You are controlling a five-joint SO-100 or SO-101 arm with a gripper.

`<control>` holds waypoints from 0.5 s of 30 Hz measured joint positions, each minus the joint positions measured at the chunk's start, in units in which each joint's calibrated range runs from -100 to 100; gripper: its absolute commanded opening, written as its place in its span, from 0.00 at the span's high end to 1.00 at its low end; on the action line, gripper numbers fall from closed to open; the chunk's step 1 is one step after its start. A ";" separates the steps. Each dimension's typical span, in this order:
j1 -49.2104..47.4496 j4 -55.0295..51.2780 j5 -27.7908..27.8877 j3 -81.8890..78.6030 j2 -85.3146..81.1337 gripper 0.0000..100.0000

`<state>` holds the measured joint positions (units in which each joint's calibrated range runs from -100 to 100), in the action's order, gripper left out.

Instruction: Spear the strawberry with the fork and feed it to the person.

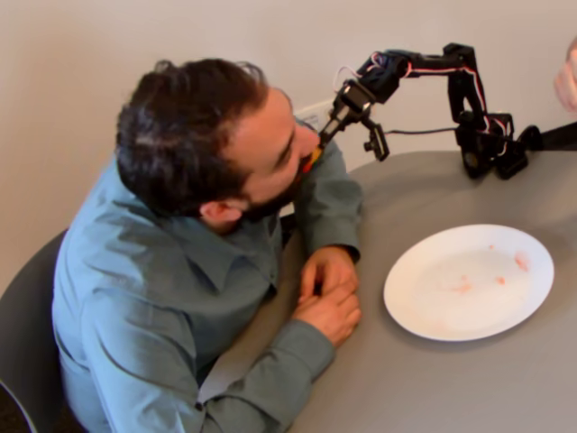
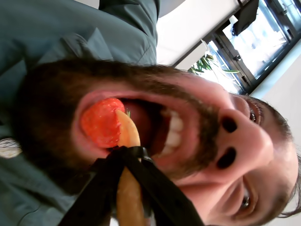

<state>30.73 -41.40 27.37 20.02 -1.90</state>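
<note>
The person (image 1: 180, 271) leans over the table edge with his mouth wide open. In the wrist view the strawberry (image 2: 99, 122) sits red and round on the tip of the orange-yellow fork (image 2: 128, 134), just inside the person's (image 2: 211, 132) lower lip. My gripper (image 2: 131, 153) is shut on the fork's handle. In the fixed view my gripper (image 1: 327, 135) reaches down from the right to his face, and the fork (image 1: 311, 161) touches his mouth; the strawberry is hidden there.
A white plate (image 1: 433, 316) with faint pink smears lies on the grey round table (image 1: 451, 388). His clasped hands (image 1: 329, 293) rest left of it. The arm's base (image 1: 487, 144) stands at the table's far edge. Another hand (image 1: 568, 77) shows at the right border.
</note>
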 measured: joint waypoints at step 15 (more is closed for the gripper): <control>0.17 -5.75 -2.71 3.53 -1.35 0.99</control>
<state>30.90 -47.15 24.66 23.55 -3.24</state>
